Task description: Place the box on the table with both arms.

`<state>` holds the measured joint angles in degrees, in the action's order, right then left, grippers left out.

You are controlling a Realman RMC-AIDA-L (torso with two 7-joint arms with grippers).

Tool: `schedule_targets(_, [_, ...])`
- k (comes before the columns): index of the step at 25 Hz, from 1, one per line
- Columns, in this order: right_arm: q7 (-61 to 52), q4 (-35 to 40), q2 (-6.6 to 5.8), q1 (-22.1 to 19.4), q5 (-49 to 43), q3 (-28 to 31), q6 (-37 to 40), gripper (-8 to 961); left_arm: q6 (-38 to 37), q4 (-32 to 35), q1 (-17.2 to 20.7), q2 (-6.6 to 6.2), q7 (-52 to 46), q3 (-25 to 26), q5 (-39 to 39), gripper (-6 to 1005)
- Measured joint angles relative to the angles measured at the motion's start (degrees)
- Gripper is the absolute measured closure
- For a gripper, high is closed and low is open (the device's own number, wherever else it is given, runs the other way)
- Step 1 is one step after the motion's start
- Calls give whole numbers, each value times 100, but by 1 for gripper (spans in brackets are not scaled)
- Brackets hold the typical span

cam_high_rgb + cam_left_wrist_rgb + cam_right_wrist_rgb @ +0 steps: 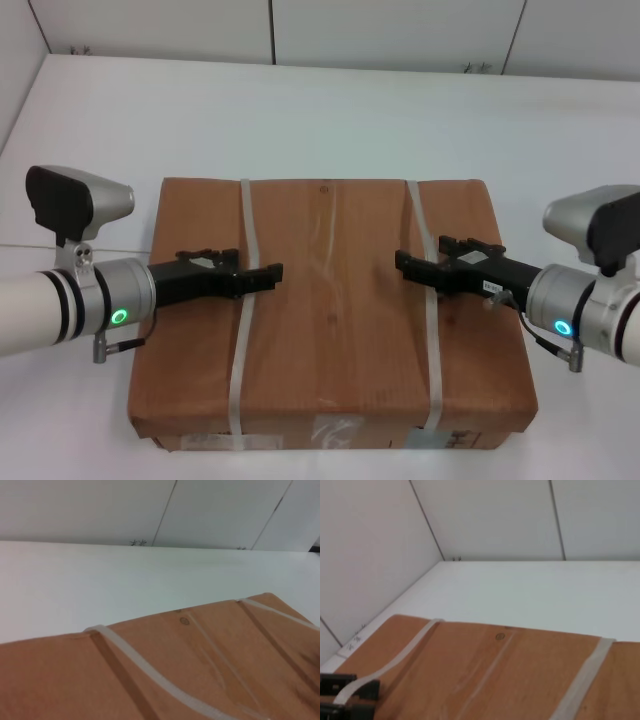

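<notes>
The brown cardboard box (335, 330) lies flat over the white table (330, 110), taped seam up and labels on its near side. I cannot tell whether it rests on the table or hangs just above it. My left gripper (268, 274) reaches in from the left and is open at the left strap (243, 340) over the box top. The right wrist view shows that strap (395, 662) raised where it meets this gripper (347, 697). My right gripper (408, 264) reaches in from the right and is open at the right strap (431, 340). The box top (200, 670) fills the lower part of the left wrist view.
White wall panels (390, 30) stand behind the table's far edge. Another wall (365, 555) runs along the table's left side. Bare tabletop (125, 580) stretches beyond the box.
</notes>
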<state>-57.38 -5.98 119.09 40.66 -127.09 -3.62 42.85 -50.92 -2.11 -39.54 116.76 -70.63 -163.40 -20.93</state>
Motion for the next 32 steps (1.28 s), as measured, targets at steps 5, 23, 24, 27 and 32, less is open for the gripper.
schedule_targets(5, [69,70,1,-297,-1,325,443,99,-11,-2,-3,-8,-61,3,-38,147])
schedule_targets(23, [800,1475,-38,-685,-404,143,4025,97,-3751,-662,509,-143,1650,-65,-1034,154])
schedule_targets(24, [796,1588,-42,-663,-446,47,4258,98,-4193,-708,505,-214,1725,-67,-843,154])
schedule_targets(27, [738,1978,-62,-514,-505,-568,5093,98,-4915,-752,448,-409,1800,-69,-332,155])
schedule_targets(32, [599,2212,-67,-359,-508,-1050,5658,99,-5491,-754,381,-552,1860,-69,141,156])
